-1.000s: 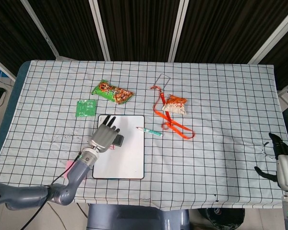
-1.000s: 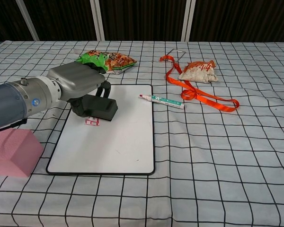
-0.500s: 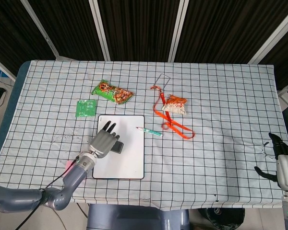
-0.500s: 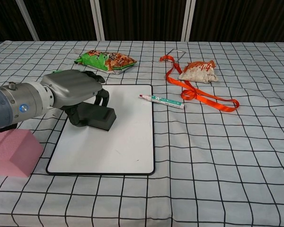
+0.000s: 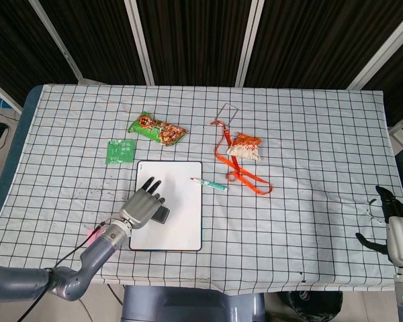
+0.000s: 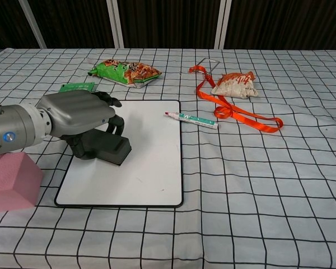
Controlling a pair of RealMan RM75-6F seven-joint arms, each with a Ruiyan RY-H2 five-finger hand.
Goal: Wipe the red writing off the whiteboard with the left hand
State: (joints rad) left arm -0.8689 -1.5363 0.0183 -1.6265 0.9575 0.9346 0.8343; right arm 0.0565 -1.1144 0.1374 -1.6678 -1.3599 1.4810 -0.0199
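Checked cloth (image 5: 309, 134) covers the table, and on it we see the whiteboard (image 6: 151, 157) lying flat near the front left, its surface showing white where it is not covered. Our left hand (image 6: 78, 115) grips a dark eraser (image 6: 109, 148) and presses it on the board's left side; whether red writing remains under it we cannot tell. Beside the arm sits a pink block (image 6: 11, 182). Behind the board lie a green snack bag (image 6: 126, 71) and a small green packet (image 5: 120, 150); to the right, an orange lanyard (image 6: 235, 112), an orange-white packet (image 6: 234, 84) and a marker (image 6: 191, 119). Our right hand (image 5: 393, 225) hangs at the table's far right, fingers apart, holding nothing
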